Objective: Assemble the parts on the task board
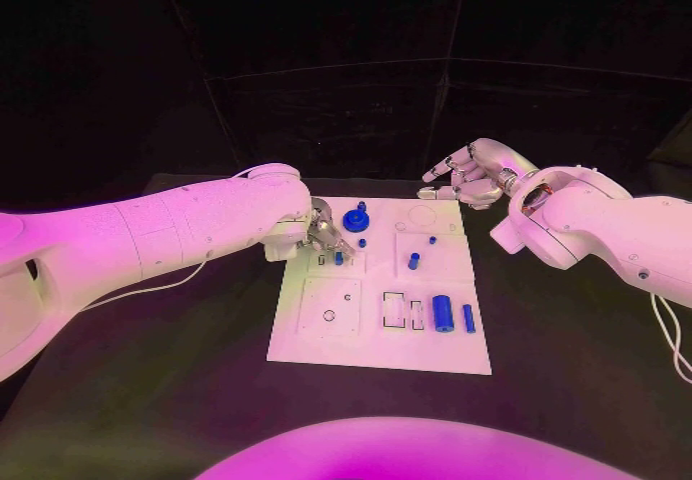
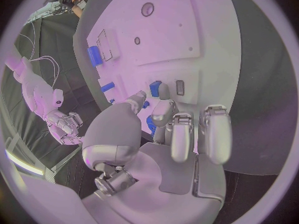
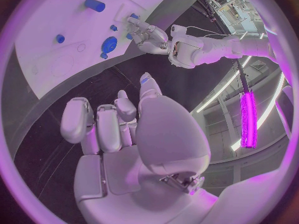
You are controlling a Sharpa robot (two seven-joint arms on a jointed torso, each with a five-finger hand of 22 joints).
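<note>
The white task board lies in the middle of the black table. My left hand hangs over its far left part. Thumb and one finger hang open over a small blue block that stands in the board beside a narrow slot. A round blue gear sits just to the right of that hand. A blue peg, a blue cylinder and a thin blue bar are on the right half. My right hand hovers off the far right corner, fingers loosely bent, holding nothing.
Empty rectangular slots lie left of the blue cylinder. A square panel with a small round hole takes up the board's near left. My left arm crosses the table's left side. A white cable hangs by the right arm.
</note>
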